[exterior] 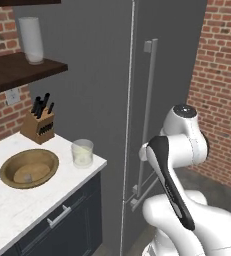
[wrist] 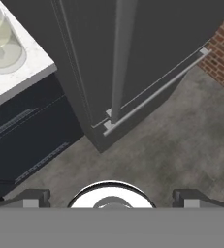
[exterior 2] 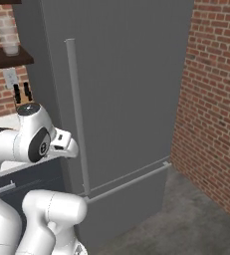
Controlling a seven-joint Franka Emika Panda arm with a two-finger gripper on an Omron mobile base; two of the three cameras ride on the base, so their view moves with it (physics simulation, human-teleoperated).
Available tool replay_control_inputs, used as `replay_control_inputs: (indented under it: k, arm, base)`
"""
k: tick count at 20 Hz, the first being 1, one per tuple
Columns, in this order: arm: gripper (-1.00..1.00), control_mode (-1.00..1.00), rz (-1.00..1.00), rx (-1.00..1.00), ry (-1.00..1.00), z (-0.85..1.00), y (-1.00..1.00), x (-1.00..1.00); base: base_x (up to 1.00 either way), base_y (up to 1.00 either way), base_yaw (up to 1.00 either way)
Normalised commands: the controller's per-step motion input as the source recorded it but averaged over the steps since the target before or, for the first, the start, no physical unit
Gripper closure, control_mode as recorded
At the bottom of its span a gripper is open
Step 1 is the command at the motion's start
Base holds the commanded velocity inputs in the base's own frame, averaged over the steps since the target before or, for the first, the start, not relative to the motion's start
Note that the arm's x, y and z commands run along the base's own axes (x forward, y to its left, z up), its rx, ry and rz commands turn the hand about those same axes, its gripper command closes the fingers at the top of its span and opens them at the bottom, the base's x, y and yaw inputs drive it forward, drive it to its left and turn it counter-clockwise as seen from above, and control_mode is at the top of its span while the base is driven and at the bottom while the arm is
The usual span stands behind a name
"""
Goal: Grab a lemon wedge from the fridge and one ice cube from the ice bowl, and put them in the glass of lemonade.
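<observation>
The fridge (exterior: 112, 100) (exterior 2: 126, 89) (wrist: 147, 43) stands shut, dark grey, with a long vertical bar handle (exterior: 149, 110) (exterior 2: 77, 114) (wrist: 121, 53); the lemon wedge is hidden. On the white counter (exterior: 17, 205), the brown ice bowl (exterior: 29, 168) holds a small pale ice cube (exterior: 29, 176). The glass of lemonade (exterior: 82, 153) (wrist: 2, 41) sits at the counter's corner beside the fridge. My gripper (wrist: 111, 198) is open and empty, its fingertips (wrist: 33, 197) wide apart, hanging above the floor in front of the fridge's lower part.
A knife block (exterior: 38, 123) stands at the back of the counter. A frosted glass (exterior: 31, 40) (exterior 2: 9, 37) sits on a dark wall shelf. A horizontal drawer handle (wrist: 157, 89) (exterior 2: 129, 182) runs low across the fridge. A brick wall (exterior 2: 211, 99) closes the right side.
</observation>
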Motion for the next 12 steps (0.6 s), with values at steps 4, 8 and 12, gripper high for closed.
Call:
replay_control_inputs:
  k: [4, 8, 12]
  arm:
    - [-1.00, -1.00, 0.12, 0.00, 0.00, 0.01, -0.20, 0.64]
    - [-1.00, -1.00, 0.11, 0.05, 0.00, 0.18, -0.20, 0.98]
    - [-1.00, -1.00, 0.12, 0.15, -0.04, 0.37, -0.12, 0.84]
  base:
    - [0.00, 0.00, 0.00]
    - [0.00, 0.00, 0.00]
    - [0.00, 0.00, 0.00]
